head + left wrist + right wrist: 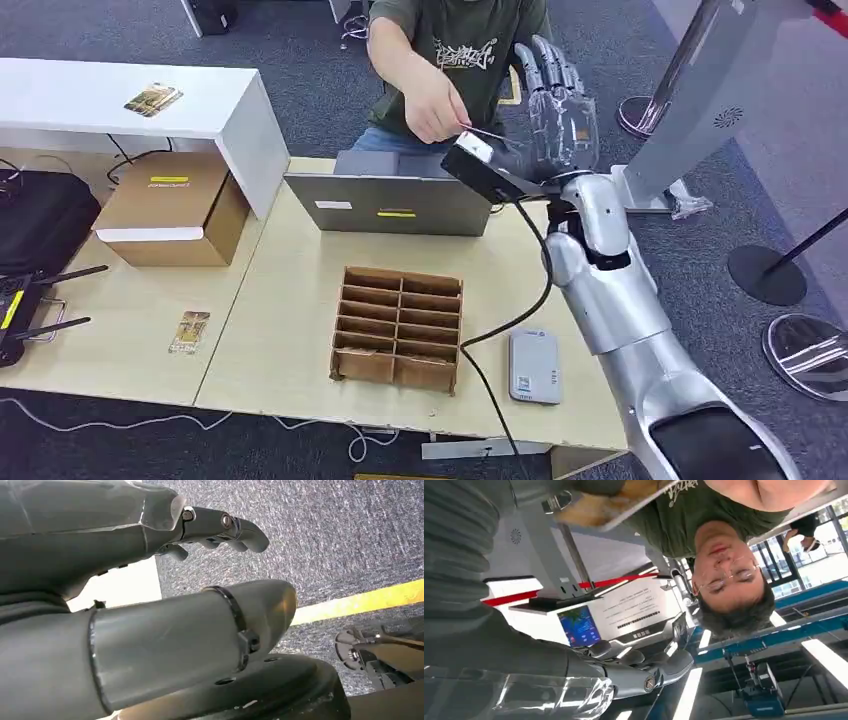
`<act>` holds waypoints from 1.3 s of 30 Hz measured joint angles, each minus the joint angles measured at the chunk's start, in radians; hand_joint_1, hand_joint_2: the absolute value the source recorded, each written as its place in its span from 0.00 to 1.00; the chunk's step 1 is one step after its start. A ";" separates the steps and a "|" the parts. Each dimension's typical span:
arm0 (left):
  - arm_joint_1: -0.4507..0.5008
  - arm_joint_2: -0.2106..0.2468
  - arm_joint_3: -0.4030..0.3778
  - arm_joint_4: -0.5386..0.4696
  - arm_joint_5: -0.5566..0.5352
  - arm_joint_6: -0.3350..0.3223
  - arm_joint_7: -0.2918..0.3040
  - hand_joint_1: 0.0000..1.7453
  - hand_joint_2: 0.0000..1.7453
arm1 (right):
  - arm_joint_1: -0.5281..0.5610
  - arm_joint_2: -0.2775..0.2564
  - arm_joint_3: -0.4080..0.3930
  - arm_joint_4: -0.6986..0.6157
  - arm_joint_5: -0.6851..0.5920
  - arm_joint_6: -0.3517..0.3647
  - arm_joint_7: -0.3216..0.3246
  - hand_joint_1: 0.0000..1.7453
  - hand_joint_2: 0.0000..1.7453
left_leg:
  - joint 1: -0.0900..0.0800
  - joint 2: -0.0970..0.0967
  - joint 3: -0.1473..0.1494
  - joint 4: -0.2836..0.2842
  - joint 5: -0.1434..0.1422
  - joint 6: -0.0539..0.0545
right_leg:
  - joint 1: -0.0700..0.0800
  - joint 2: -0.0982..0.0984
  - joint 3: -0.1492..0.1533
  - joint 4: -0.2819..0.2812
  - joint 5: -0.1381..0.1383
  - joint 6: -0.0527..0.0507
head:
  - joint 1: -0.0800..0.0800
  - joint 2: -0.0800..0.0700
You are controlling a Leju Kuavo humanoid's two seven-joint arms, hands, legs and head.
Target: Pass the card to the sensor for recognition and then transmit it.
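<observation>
- The card (487, 132) is seen edge-on as a thin pale sliver, up at the far edge of the counter (290, 330), pinched in the person's hand (432, 105) and reaching toward the robot's right hand (556, 105).
- In the right wrist view the card (616, 502) is a yellowish, blurred slab, with the person's arm (769, 490) beside it.
- The right hand is raised beyond the counter with fingers spread and upright; I cannot tell whether its thumb is touching the card, so its grasp is unclear.
- The right hand's dark fingers (644, 667) lie loosely extended in its wrist view, nothing between them there.
- The left hand (165, 580) hangs over grey carpet (325, 535) crossed by a yellow line (360, 602); its fingers are loosely curled and apart, holding nothing.
- The white card reader (533, 366) lies flat on the counter near the robot's right side, a black cable (490, 335) running past it.
- A cardboard divider tray (398, 327) sits mid-counter, a grey laptop (390, 200) behind it.
- Another card (189, 332) lies on the counter left of the tray; a cardboard box (172, 210) stands farther back.
- One more card (153, 99) rests on the white bench (120, 100).
</observation>
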 joint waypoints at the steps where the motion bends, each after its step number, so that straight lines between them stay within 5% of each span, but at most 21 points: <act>1: 0.000 0.000 0.002 0.000 0.000 0.000 0.000 0.00 0.00 | 0.000 0.000 0.000 -0.002 -0.003 -0.002 -0.001 1.00 1.00 | 0.000 0.000 0.000 0.000 0.000 0.000 | 0.000 0.000 0.000 0.000 0.000 0.000 | 0.000 0.000; 31: -0.002 -0.006 0.014 0.000 0.002 -0.010 -0.002 0.00 0.00 | 0.011 0.000 0.000 -0.009 -0.011 -0.018 -0.014 1.00 1.00 | 0.000 0.000 -0.001 0.000 0.000 0.000 | 0.000 0.000 0.000 0.000 0.000 0.000 | 0.000 0.000; 34: -0.002 -0.006 0.016 0.000 0.001 -0.010 -0.002 0.00 0.00 | 0.003 0.010 -0.020 -0.004 -0.175 0.077 -0.002 1.00 1.00 | 0.000 0.000 -0.001 0.000 0.000 0.000 | 0.000 0.000 0.000 0.000 0.000 0.000 | 0.000 0.000; 37: -0.002 -0.006 0.022 0.000 -0.003 -0.013 0.013 0.00 0.00 | -0.012 0.040 -0.102 0.007 -0.567 0.243 0.060 1.00 1.00 | 0.000 0.000 -0.001 0.000 0.000 0.000 | 0.000 -0.001 0.000 0.000 0.000 0.000 | 0.000 0.000; 39: -0.002 -0.006 0.024 0.000 -0.010 -0.014 0.019 0.00 0.00 | -0.039 0.045 -0.152 0.031 -0.805 0.293 0.089 1.00 1.00 | 0.000 -0.001 -0.001 0.000 0.000 0.000 | 0.000 -0.001 0.000 0.000 0.000 0.000 | 0.000 0.000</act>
